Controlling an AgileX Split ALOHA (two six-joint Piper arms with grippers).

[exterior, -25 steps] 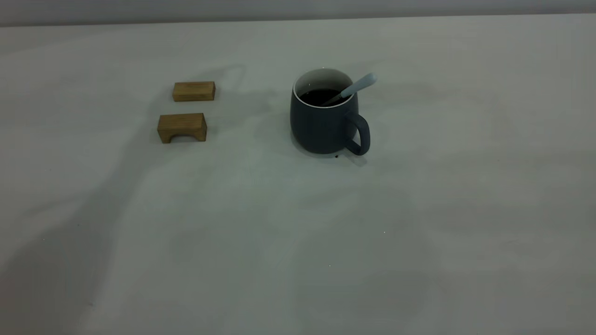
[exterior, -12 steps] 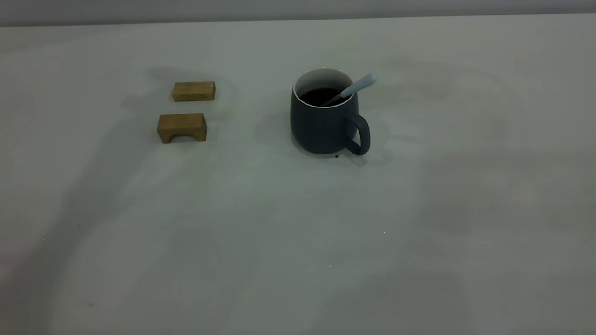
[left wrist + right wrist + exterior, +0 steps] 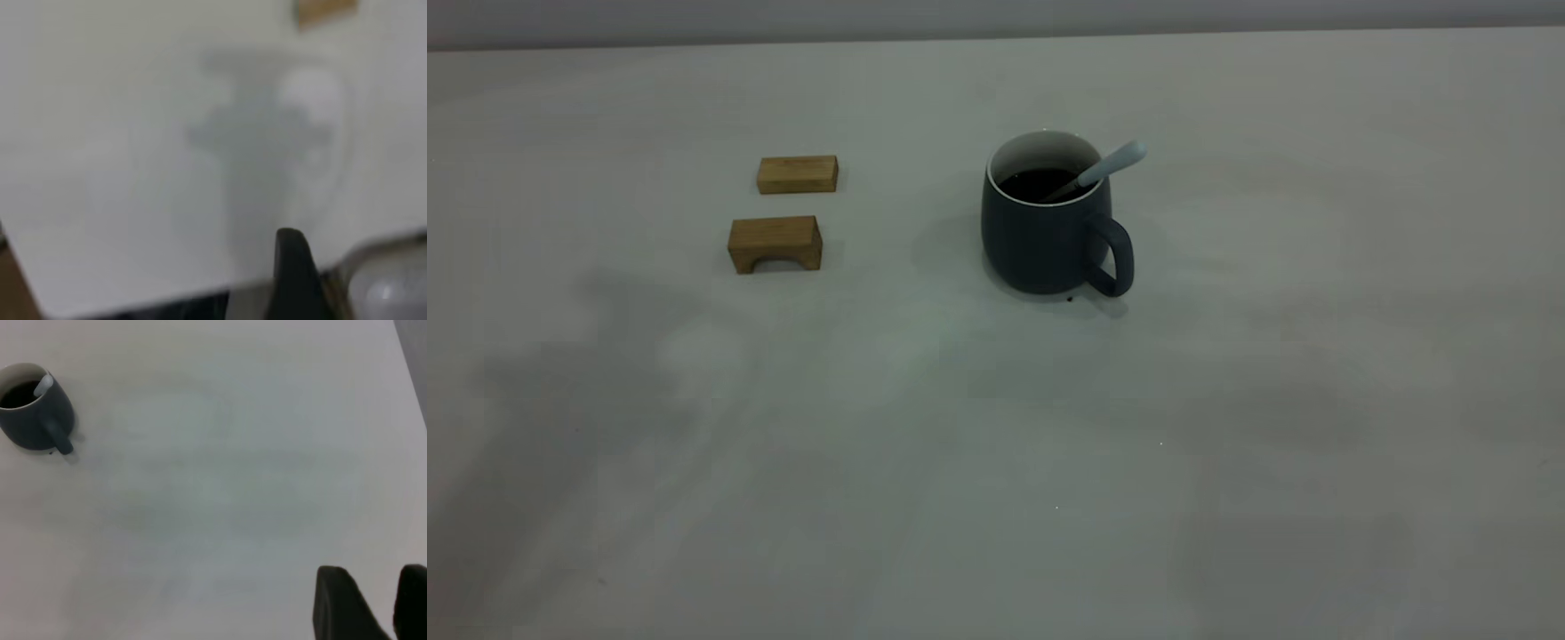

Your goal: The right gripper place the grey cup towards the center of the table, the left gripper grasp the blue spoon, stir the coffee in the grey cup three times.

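Unmoved since earlier frames: grey cup (image 3: 1047,220), centre-rear of table (image 3: 996,462); only shadows shifted. Blue spoon (image 3: 1104,167) stands in coffee (image 3: 1040,183), long axis slanted, handle toward 2 o'clock over rim. Cup handle toward 4 o'clock. Wooden blocks (image 3: 797,174) at 9 o'clock. Right gripper (image 3: 373,600): narrow gap, empty, well apart. Left gripper (image 3: 293,273): opening cannot be told.

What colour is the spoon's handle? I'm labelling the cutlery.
Pale blue; the blue spoon leans in the grey cup, clearest in the exterior view.

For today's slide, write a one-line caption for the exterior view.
Dark grey rounded mug of black coffee, pale blue-handled spoon leaning inside, beside two brown wooden blocks on a pale table.
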